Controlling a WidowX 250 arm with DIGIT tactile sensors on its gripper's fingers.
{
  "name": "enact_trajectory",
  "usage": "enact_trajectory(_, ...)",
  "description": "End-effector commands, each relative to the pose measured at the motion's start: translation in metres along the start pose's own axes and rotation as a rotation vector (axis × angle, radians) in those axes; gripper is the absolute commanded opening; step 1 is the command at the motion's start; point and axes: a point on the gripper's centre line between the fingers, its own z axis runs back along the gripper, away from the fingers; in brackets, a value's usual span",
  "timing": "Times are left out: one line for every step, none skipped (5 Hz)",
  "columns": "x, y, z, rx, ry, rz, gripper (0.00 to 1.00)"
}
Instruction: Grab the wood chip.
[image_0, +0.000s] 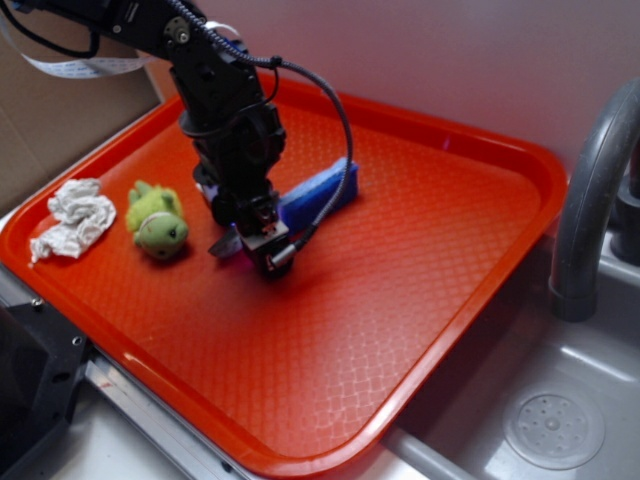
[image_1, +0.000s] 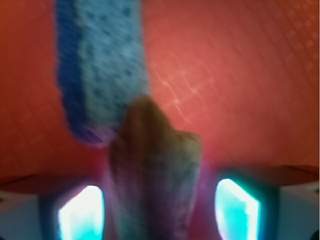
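The wood chip (image_1: 155, 170) is a flat brown-grey sliver lying on the red tray (image_0: 420, 300). In the wrist view its pointed end reaches up to the blue sponge (image_1: 100, 65). My gripper (image_1: 159, 212) is low over the chip and open, with one glowing fingertip on each side of it. A narrow strip of tray shows between the chip and the right fingertip (image_1: 237, 210). In the exterior view my gripper (image_0: 258, 238) hides most of the chip; only its grey end (image_0: 223, 245) sticks out to the left. The sponge (image_0: 320, 192) lies just behind the gripper.
A green plush toy (image_0: 158, 222) and a crumpled white paper (image_0: 72, 218) lie on the tray's left side. A grey faucet (image_0: 590, 200) and a sink (image_0: 560, 420) stand to the right of the tray.
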Motion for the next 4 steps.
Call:
enact_trajectory(-0.001,0.003,0.010,-0.006,-0.019,-0.004,0.00)
enact_trajectory(-0.011,0.016,0.040,-0.082,-0.018,0.004,0.00)
enact_trajectory(-0.030,0.034,0.090,-0.116,0.001,0.112,0.00)
enact_trajectory(-0.033,0.040,0.140,-0.076,-0.020,0.343,0.00)
